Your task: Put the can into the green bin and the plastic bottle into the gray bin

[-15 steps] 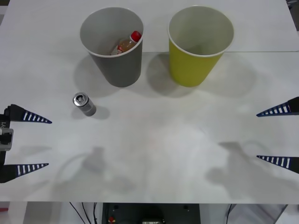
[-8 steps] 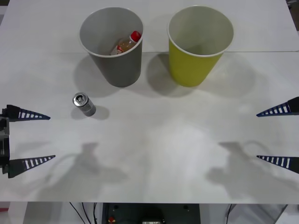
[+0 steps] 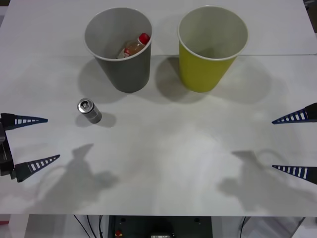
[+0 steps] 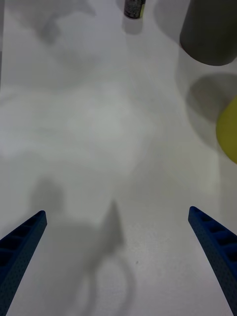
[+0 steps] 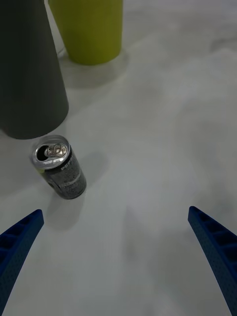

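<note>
Front view: my left pincer (image 3: 32,140), spread wide at the table's (image 3: 163,148) left edge, sits nearest the upright can (image 3: 89,110).

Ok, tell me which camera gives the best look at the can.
The left wrist view: the can stands close and upright, its pull-tab top and dark side plain, beside the gray bin. The front view shows it small on the table. The right wrist view catches just its lower part at the edge.
</note>
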You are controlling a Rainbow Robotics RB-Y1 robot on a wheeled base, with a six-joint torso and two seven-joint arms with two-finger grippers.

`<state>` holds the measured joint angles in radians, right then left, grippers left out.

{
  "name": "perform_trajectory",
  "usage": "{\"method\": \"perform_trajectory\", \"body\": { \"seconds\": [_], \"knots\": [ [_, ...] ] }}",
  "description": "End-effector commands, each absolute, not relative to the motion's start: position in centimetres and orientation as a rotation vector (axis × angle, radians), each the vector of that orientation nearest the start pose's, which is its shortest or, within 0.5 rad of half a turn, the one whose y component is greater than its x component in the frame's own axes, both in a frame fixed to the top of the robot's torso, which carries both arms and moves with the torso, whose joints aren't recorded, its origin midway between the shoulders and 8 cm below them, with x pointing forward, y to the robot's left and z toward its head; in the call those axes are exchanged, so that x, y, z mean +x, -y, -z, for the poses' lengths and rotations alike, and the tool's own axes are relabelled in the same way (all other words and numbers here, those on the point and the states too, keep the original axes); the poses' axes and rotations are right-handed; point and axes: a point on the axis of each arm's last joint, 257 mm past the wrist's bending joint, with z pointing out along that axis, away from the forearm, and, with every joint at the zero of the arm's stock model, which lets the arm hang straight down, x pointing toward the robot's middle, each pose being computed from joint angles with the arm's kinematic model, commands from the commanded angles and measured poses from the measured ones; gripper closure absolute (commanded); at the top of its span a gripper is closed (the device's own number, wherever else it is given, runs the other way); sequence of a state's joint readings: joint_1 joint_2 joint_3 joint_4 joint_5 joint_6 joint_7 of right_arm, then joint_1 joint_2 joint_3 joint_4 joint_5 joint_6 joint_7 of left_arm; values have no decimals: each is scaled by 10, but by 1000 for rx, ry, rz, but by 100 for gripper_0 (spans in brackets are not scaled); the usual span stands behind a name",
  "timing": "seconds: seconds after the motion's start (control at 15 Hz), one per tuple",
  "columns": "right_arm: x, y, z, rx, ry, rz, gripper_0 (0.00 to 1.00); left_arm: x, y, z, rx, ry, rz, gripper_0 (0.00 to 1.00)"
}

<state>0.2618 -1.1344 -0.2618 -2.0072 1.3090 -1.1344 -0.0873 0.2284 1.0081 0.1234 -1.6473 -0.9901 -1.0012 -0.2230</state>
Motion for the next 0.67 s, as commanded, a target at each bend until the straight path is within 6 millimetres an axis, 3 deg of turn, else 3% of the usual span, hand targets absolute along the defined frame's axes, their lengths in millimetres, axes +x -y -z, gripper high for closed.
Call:
{"method": "perform_trajectory", "body": {
  "seconds": [0.07,0.27,0.67],
  "knots": [
    [341,286,167,-1634,-1596,-209,0,386,-321,214,1141,-1554,343,0],
    [341,286,167,-1634,-1596,-209,0,401,-325,234,1086,-1524,361,0],
    [341,286,167,-1634,-1596,-209,0,434,-330,253,973,-1468,359,0]
  ]
}}
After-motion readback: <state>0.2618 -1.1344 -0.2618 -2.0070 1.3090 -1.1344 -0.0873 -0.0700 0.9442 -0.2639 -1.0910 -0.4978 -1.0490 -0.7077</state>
